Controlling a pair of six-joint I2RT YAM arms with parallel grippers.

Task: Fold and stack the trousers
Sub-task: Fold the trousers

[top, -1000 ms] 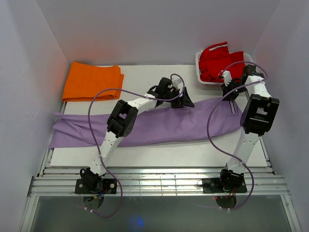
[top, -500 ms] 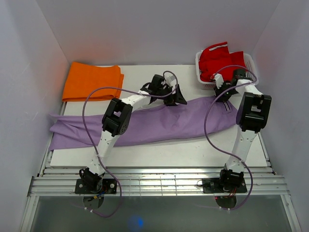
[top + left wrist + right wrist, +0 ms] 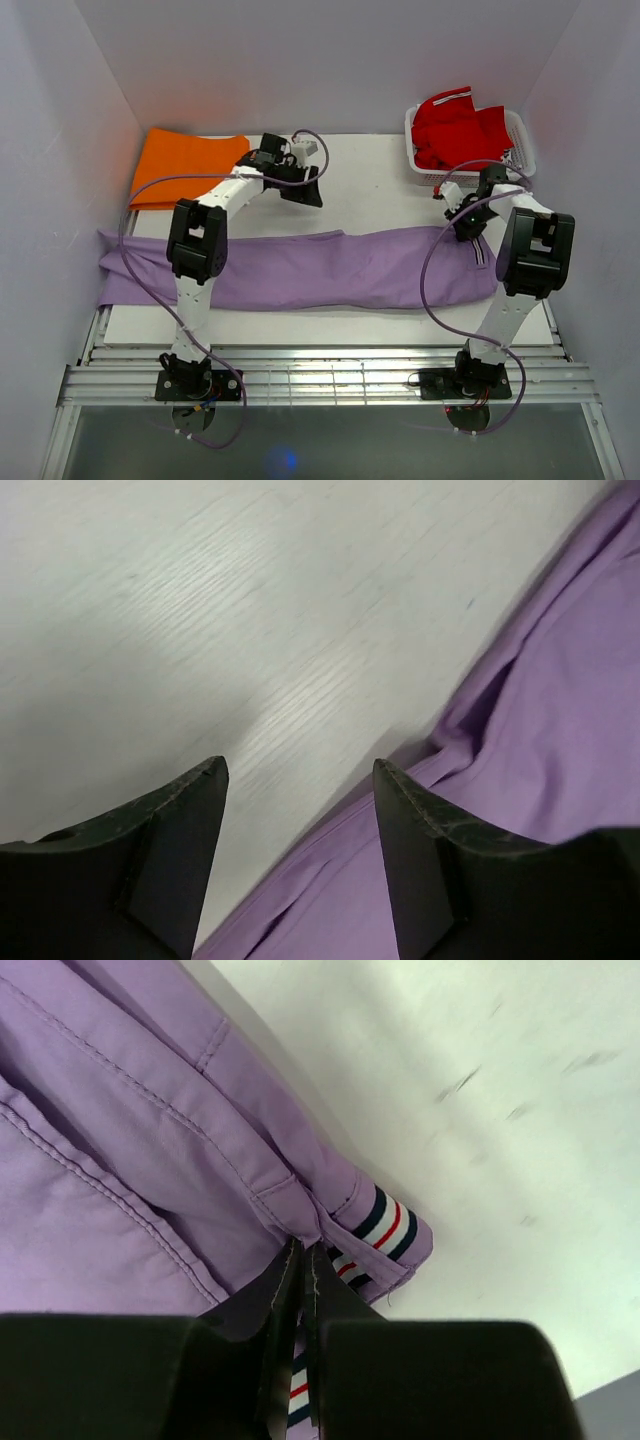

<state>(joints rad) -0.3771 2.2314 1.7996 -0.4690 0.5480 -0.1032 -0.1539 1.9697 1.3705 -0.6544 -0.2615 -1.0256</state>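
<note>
While the right pincer (image 3: 304, 1260) clamps the trousers (image 3: 300, 268) at the waist, left pincer (image 3: 300, 770) gapes empty; soft, floppy, light cloth, so grip thick hemmed edges.

My overhead feed is bright and evenly lit, with only soft shadows. On the left wrist feed, pale glare streaks the table (image 3: 250, 680) and everything looks soft. On the right wrist feed, the stitching on the trousers (image 3: 120, 1140) is crisp and the table is smeared.
</note>
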